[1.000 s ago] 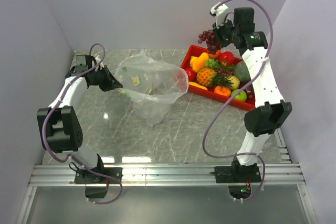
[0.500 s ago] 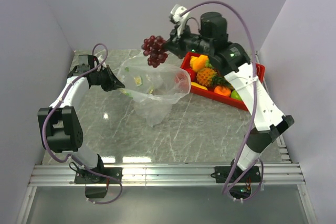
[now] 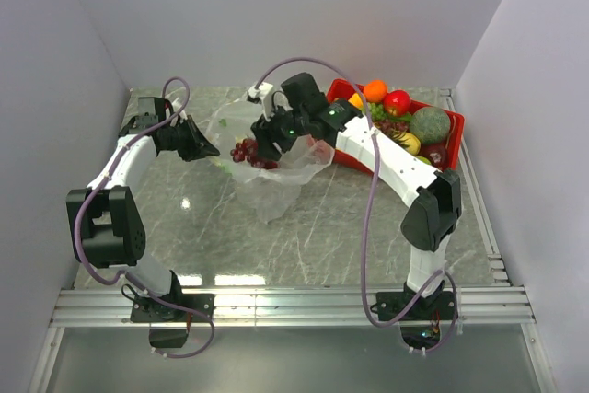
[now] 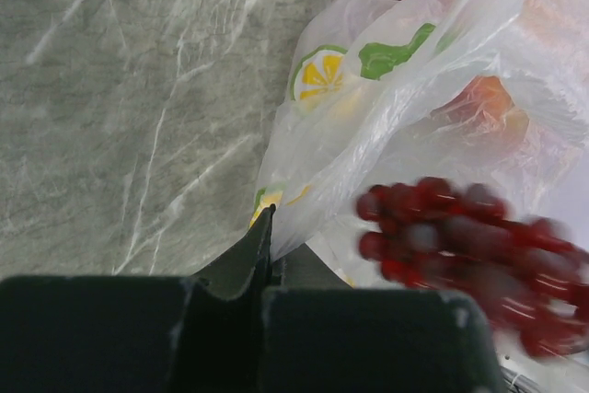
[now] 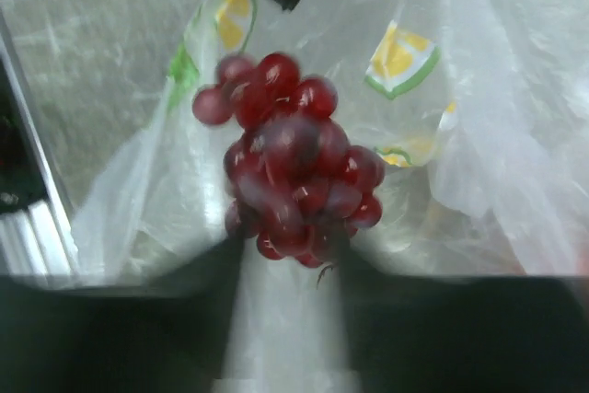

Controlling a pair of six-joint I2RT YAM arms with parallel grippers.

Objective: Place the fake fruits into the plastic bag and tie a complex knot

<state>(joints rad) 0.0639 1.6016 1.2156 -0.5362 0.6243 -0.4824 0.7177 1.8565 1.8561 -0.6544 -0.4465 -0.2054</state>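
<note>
The right end effector (image 5: pixel 290 260) is releasing a red grape bunch (image 5: pixel 293 181) at the plastic bag (image 3: pixel 276 181) mouth. The left end effector (image 4: pixel 270 250) pinches the bag's left rim.

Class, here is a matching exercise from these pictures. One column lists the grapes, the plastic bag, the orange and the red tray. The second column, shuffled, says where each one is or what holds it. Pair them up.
Things
1. grapes
2. plastic bag
3. orange
4. red tray

Places or states
A. lying in the tray, at its far end
B. standing on the table, far right part
C. edge pinched in the left pincer
D. being released by the right pincer at the bag's open mouth

Pairs: 1-D, 2-C, 3-A, 4-B
</note>
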